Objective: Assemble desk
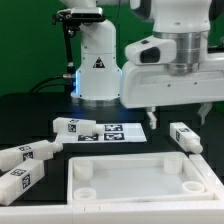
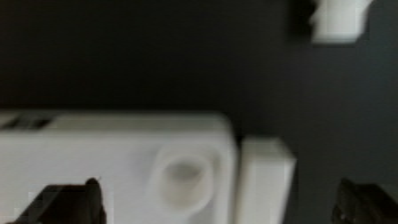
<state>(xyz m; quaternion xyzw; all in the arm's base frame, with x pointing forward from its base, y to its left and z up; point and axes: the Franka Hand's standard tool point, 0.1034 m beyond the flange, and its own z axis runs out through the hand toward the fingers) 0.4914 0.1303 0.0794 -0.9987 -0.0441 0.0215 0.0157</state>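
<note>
Desk tabletop [image 1: 132, 158] lower centre of exterior frame, bare, zero legs fitted. Three legs [image 1: 30, 153] loose at lower left, fourth leg [image 1: 187, 137] right of centre. Gripper [image 1: 177, 113] upper right, jaws apart, holding nothing (all four insertions left).

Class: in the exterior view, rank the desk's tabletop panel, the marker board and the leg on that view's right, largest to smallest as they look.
1. tabletop panel: clearly largest, though also nearest the camera.
2. marker board: longer than the leg.
3. leg on the exterior view's right: smallest.
</note>
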